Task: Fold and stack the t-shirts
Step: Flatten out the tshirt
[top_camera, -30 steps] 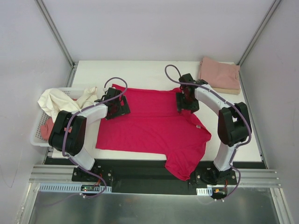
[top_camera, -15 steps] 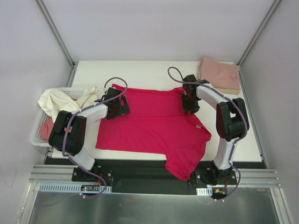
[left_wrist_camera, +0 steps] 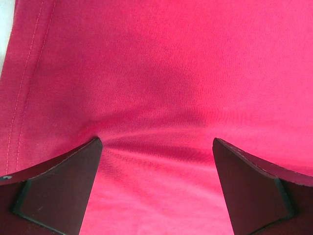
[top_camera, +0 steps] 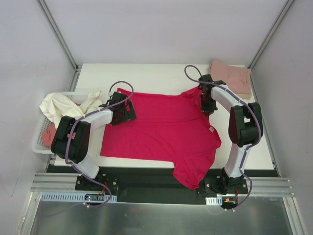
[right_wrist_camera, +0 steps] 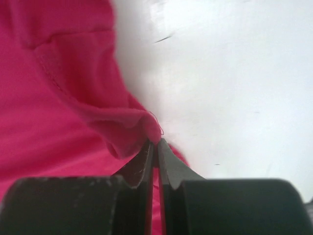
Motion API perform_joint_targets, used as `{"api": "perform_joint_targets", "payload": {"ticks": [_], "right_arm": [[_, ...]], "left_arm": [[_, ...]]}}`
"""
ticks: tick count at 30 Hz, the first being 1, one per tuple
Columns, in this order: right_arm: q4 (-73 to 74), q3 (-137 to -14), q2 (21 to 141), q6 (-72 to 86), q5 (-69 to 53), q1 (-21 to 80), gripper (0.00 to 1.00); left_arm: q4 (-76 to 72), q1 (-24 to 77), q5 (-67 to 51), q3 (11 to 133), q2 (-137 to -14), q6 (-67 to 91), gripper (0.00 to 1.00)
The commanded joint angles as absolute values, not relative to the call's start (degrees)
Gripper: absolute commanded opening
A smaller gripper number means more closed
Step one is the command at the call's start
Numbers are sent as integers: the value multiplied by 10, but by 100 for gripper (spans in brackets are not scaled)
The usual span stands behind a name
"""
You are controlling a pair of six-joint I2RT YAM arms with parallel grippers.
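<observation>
Edge of red t-shirt [right_wrist_camera: 63, 147] sits pinched in right pincer [right_wrist_camera: 155, 145].

white table [top_camera: 151, 73] boxed in by pale walls [top_camera: 161, 29]
metal posts [top_camera: 57, 32] in both upper corners, grey rail [top_camera: 156, 186] across the bottom

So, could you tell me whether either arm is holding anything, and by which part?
The right gripper pinches the red t-shirt by a hemmed edge at its far right corner; the left gripper stands open, holding nothing.

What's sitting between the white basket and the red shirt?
The left arm: in the top view its black elbow section fills the gap between the basket and the red t-shirt.
</observation>
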State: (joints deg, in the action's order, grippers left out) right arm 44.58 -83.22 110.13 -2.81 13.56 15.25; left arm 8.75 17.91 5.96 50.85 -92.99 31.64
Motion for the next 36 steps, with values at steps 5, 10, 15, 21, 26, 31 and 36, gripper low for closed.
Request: {"api": "perform_joint_targets", "payload": {"ticks": [5,10,15,21,26,31,36], "right_arm": [[492,-933,1163,-21,287,87,14],[527,-983,1187,-26,292,77,51],[521,-971,1143,-21,244,79,71],[468,-958,1090,-63,28,90,79],[442,-1004,1133,-71,-80,111,97],[445,-1073,1200,-41,-86,135,97],[438,-1103,1262,32,-61,144,97]], "left_arm": [[135,173,51,493,-954,308,99],[136,173,27,496,-950,306,99],[135,175,5,502,-928,305,99],[135,191,-17,546,-883,298,99],[135,195,-22,593,-901,288,99],[136,195,-19,653,-951,280,99],[148,195,-17,707,-1021,272,99]]}}
